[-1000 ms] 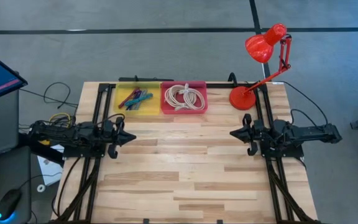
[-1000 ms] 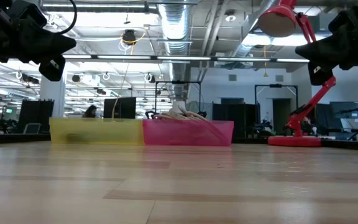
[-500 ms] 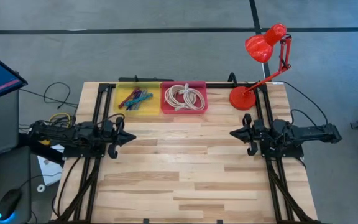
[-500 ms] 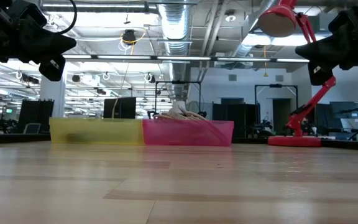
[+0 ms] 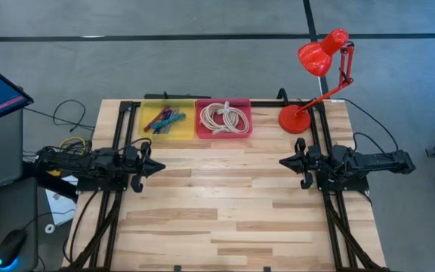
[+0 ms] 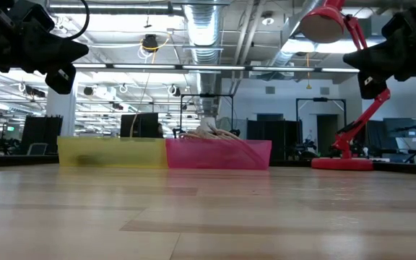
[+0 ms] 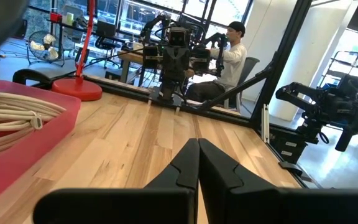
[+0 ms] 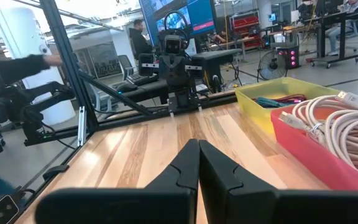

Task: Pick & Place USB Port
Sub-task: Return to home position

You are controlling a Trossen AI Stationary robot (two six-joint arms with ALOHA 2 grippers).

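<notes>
A yellow bin [image 5: 168, 119] at the table's far edge holds several small coloured pieces. Beside it a pink bin [image 5: 223, 119] holds coiled pale cables [image 8: 337, 121]. My left gripper [image 5: 159, 168] waits shut above the table's left side, fingers pointing toward the middle. My right gripper [image 5: 284, 162] waits shut above the right side, facing it. Neither touches anything. In the wrist views the left fingers [image 7: 197, 155] and the right fingers [image 8: 197, 155] meet at their tips.
A red desk lamp [image 5: 308, 83] stands on the table's far right corner. Black frame rails [image 5: 119, 143] run along both sides. The wooden table top [image 5: 225, 196] lies bare between the arms. People and other robot stations show in the room beyond.
</notes>
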